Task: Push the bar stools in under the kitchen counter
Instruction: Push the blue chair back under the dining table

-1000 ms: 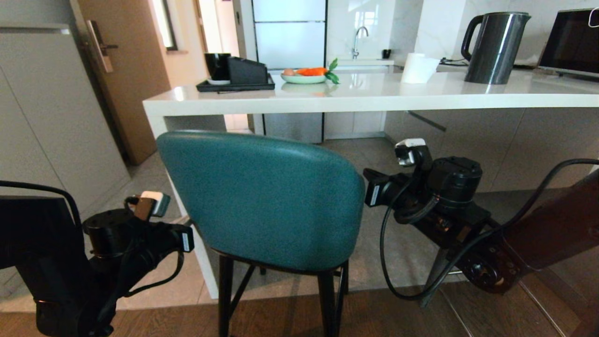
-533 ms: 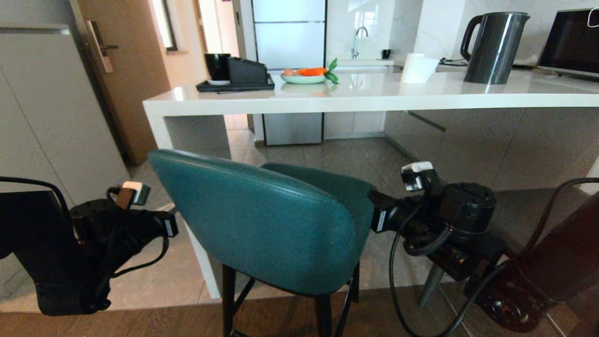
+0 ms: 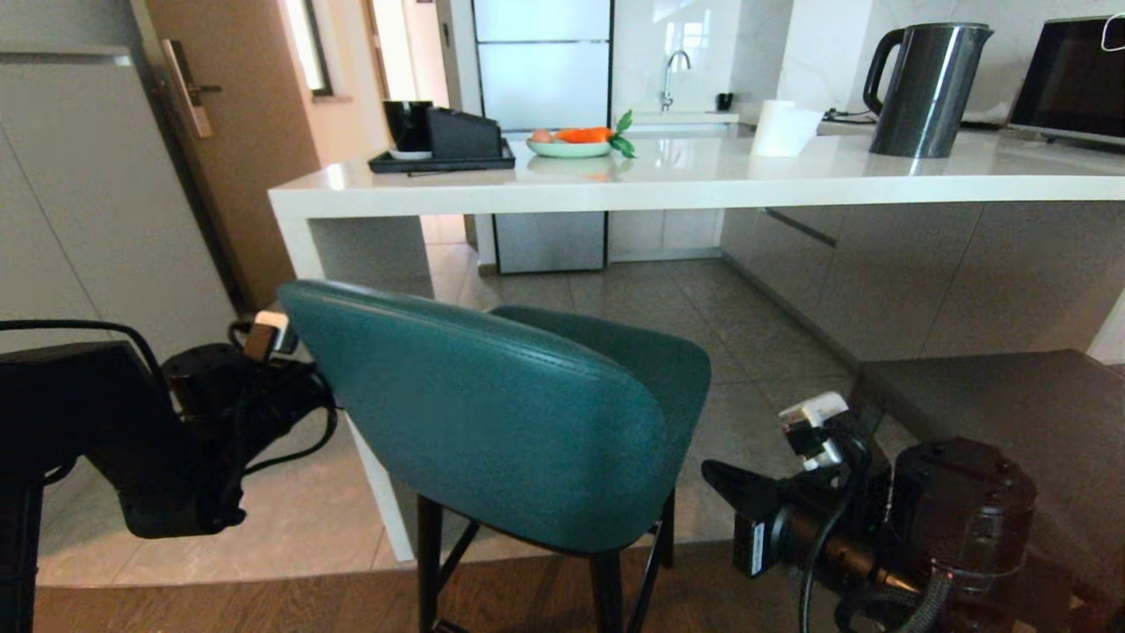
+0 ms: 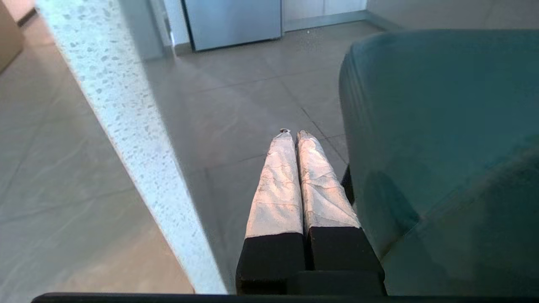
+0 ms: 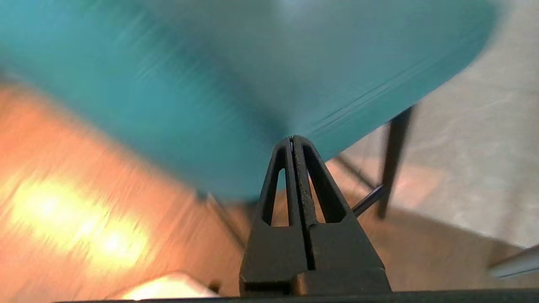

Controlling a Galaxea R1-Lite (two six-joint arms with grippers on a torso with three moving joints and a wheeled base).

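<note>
Since a moment ago our right gripper (image 3: 716, 477) dropped to lower right; both grippers, left gripper (image 4: 293, 134) included, are pinched empty. We should push the teal stool (image 3: 492, 413) squarely under the kitchen counter (image 3: 668, 189).

one teal stool (image 3: 501, 413); one counter (image 3: 668, 180); one kettle (image 3: 923, 88)

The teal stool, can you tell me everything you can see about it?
The teal stool has a curved, rounded back that looks like leather, with stitched seams, and thin black legs. It stands upright on the floor, turned at an angle, beside the white kitchen counter and its side panel, not yet under it. The shut left gripper sits close by its side; the shut right gripper points at its back.
</note>
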